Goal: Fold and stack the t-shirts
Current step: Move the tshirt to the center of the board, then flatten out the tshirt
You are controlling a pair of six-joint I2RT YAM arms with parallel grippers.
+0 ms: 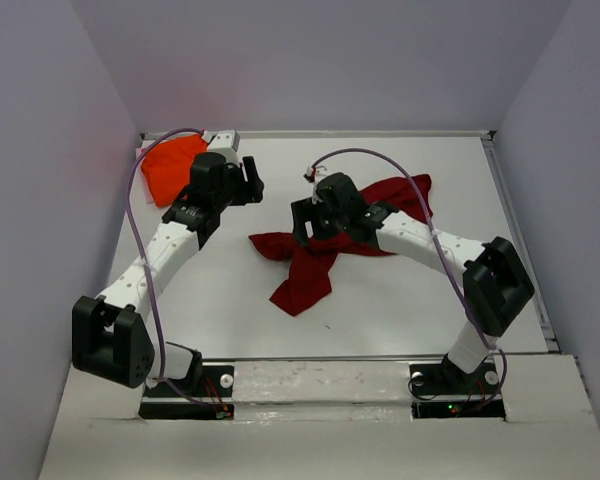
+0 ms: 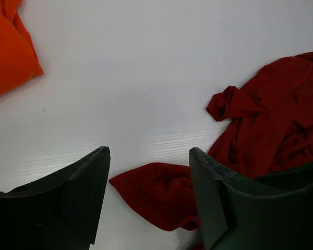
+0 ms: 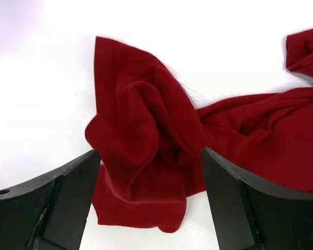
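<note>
Both the left gripper [image 2: 148, 152] and right gripper [image 3: 151, 155] hover with fingers apart and empty above the crumpled crimson t-shirt [image 1: 305, 278], so the step in hand looks like spreading it flat, which calls for pinching its edges.

I see a white table [image 1: 380, 310], faint grain in the wrist views | low pale rim [image 1: 380, 133] along its far and right edges | plain lavender-grey left wall [image 1: 50, 150], back wall [image 1: 320, 60], right wall [image 1: 570, 120] | glossy white ledge [image 1: 320, 430] nearest me | light even, shadows soft
</note>
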